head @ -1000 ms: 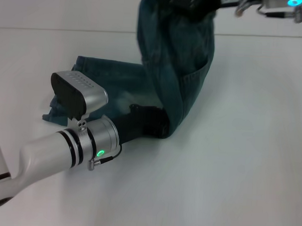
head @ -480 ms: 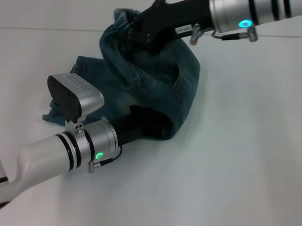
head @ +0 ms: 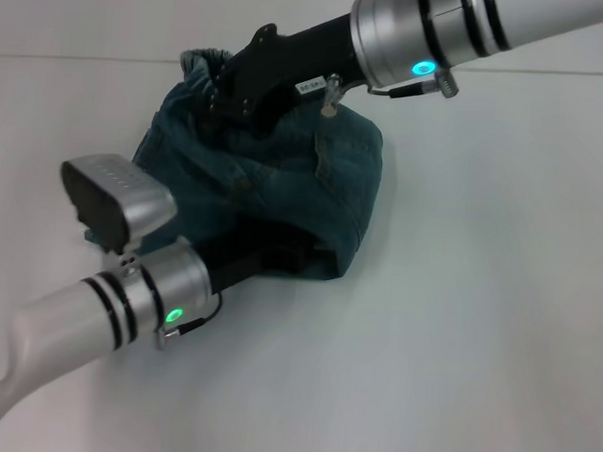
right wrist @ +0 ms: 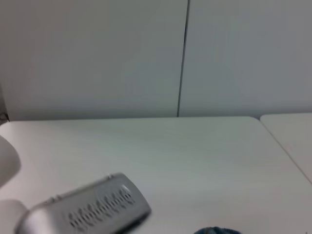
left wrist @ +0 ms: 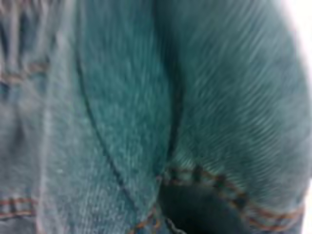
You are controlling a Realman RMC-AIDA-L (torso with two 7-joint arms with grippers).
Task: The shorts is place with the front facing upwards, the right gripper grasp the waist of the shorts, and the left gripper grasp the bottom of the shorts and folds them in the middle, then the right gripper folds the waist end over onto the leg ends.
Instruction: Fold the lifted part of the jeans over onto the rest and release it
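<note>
Item: denim shorts, bunched mid-table; soft, fairly heavy, I judge, best taken at the stiffer waistband; right gripper at its far edge, left gripper tucked under the near fold (I cannot tell either grip); no readable labels.

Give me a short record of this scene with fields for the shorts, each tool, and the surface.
shorts: denim shorts, bunched in a folded heap on the table, waist end carried over toward the leg ends
right tool: right tool at the far upper edge of the heap, gripping the waist fabric
left tool: left tool tucked under the near edge of the heap, tips hidden by denim
table: white table
fold state: second fold under way, waist not yet released
</note>
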